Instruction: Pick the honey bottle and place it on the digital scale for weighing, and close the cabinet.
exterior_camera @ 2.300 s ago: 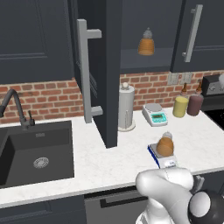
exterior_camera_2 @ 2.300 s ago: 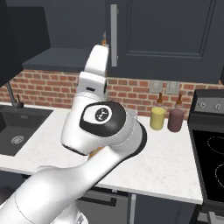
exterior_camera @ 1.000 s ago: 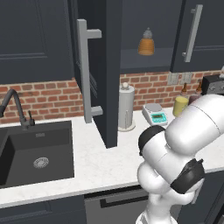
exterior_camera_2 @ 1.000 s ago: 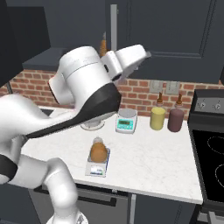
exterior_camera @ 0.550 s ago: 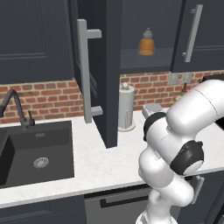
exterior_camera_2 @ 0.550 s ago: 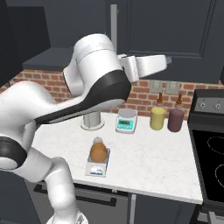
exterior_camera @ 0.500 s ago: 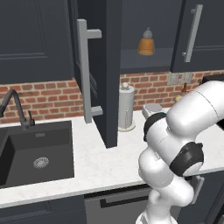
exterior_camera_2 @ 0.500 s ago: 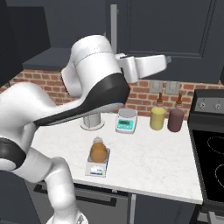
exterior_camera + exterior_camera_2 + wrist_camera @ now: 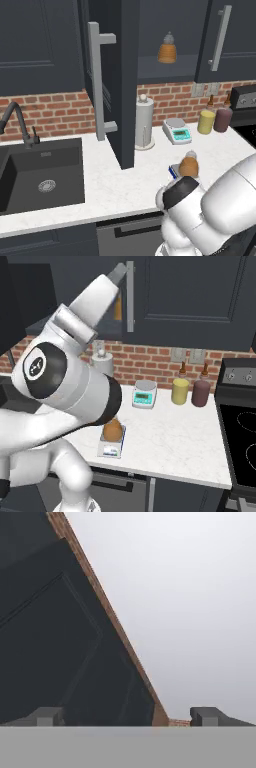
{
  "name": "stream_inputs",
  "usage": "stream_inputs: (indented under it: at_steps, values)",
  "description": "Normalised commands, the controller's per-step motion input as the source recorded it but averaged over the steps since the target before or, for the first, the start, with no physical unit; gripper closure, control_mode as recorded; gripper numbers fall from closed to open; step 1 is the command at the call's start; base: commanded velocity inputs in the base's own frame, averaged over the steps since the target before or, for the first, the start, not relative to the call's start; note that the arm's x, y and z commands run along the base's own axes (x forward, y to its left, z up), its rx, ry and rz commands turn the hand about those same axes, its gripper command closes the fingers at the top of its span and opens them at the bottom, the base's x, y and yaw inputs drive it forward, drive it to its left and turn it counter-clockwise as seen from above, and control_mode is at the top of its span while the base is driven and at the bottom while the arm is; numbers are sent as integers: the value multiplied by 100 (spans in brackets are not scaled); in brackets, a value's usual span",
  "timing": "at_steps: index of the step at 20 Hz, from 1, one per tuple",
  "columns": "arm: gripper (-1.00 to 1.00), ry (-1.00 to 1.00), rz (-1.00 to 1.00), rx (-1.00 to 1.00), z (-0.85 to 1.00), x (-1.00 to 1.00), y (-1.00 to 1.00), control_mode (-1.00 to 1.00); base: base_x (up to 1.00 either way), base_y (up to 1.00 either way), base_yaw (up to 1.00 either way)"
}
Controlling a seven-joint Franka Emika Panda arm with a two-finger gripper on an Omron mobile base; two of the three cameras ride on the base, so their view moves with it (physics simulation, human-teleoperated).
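Observation:
The honey bottle [image 9: 189, 165] [image 9: 113, 429], squat and amber, stands upright on the small blue digital scale [image 9: 173, 172] [image 9: 110, 449] near the counter's front edge. Nothing holds it. The cabinet door [image 9: 117, 80] stands open, swung out over the counter, with its long grey bar handle [image 9: 96, 85] [image 9: 130, 296] facing left. In the right base view my forearm rises toward the closed right-hand door's handle. In the hand view my gripper [image 9: 127, 717] is open, its fingertips [image 9: 47, 716] wide apart with nothing between them, facing a dark cabinet panel [image 9: 55, 647] and a pale wall.
A ribbed orange bottle [image 9: 167, 48] sits on the open cabinet's shelf. A paper towel roll [image 9: 144, 122], a white scale with a teal panel [image 9: 176, 131] [image 9: 144, 394] and two jars [image 9: 205, 121] [image 9: 201, 393] line the brick backsplash. The sink [image 9: 35, 175] lies left, the stove [image 9: 242, 441] right.
My arm has swung from stretching out to the right to folding low and pointing up toward the closed right-hand cabinet door. The honey bottle stays on the scale.

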Motion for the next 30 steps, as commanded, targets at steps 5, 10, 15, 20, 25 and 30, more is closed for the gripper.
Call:
stream_inputs:
  at_steps: [5, 10, 15, 20, 25, 30]
  values:
    - [-100, -2, 34, 2, -6, -16, -87, -100, 0, 0, 0]
    - [-100, -18, 62, 86, -26, 5, -16, -100, 0, 0, 0]
    - [-100, -17, 65, 93, -36, 14, 0, -100, 0, 0, 0]
    - [-100, -5, 62, 87, -24, 2, 8, -100, 0, 0, 0]
    - [-100, 19, 66, 80, -1, 0, 10, -100, 0, 0, 0]
    - [-100, 16, 60, 60, -1, 16, 45, -100, 0, 0, 0]
